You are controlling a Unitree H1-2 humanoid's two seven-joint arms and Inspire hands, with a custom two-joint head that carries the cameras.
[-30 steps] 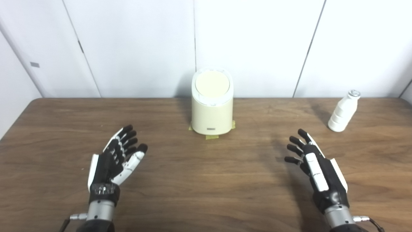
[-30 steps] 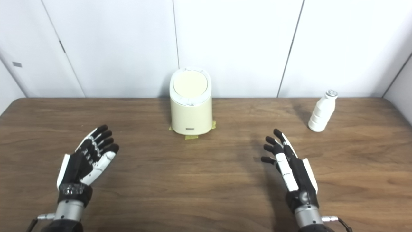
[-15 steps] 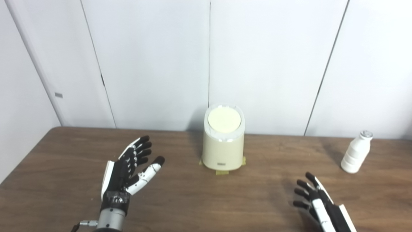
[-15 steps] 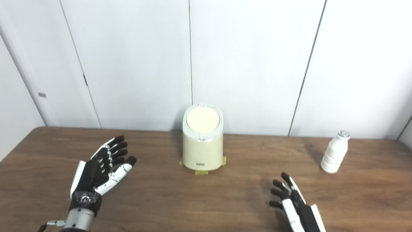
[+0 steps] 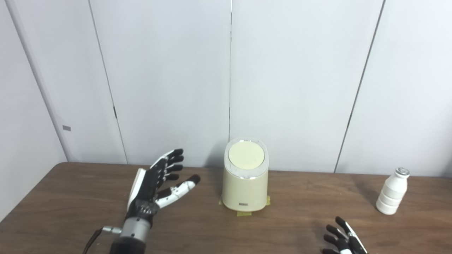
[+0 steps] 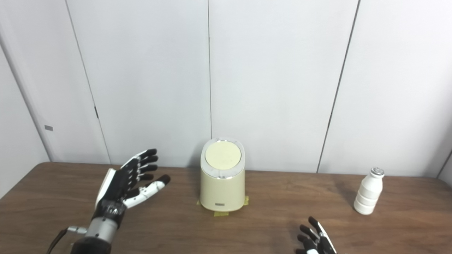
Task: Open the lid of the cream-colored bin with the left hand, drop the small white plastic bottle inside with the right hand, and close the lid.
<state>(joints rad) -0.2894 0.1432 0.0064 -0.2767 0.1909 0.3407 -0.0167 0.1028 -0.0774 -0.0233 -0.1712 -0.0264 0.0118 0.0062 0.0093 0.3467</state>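
At the lower left of the frame the left hand (image 5: 155,185) is raised above the table (image 5: 70,197). Its fingers (image 5: 169,164) are spread apart and point up and to the right, toward the bin. The palm faces right. It holds nothing and touches nothing. There is a clear gap of bare table between this hand and the bin.

In the middle of the frame stands the bin (image 5: 245,188). It is cream, tall and round, and it stands upright near the back edge of the table, close to the wall (image 5: 176,70). Its lid (image 5: 246,155) is round and flat, and it is down, so the bin is shut. Bits of yellow tape (image 5: 243,213) stick out from under its base.

At the bottom right of the frame only the fingers of the right hand (image 5: 340,238) show, and the picture edge cuts off the rest. The fingers are spread apart with nothing in them. This hand is low over the table, well apart from the bin.

At the far right stands the bottle (image 5: 391,192). It is small and white with a silver cap (image 5: 402,172). It stands upright on the table, well apart from the bin and from the right hand. No hand touches it.
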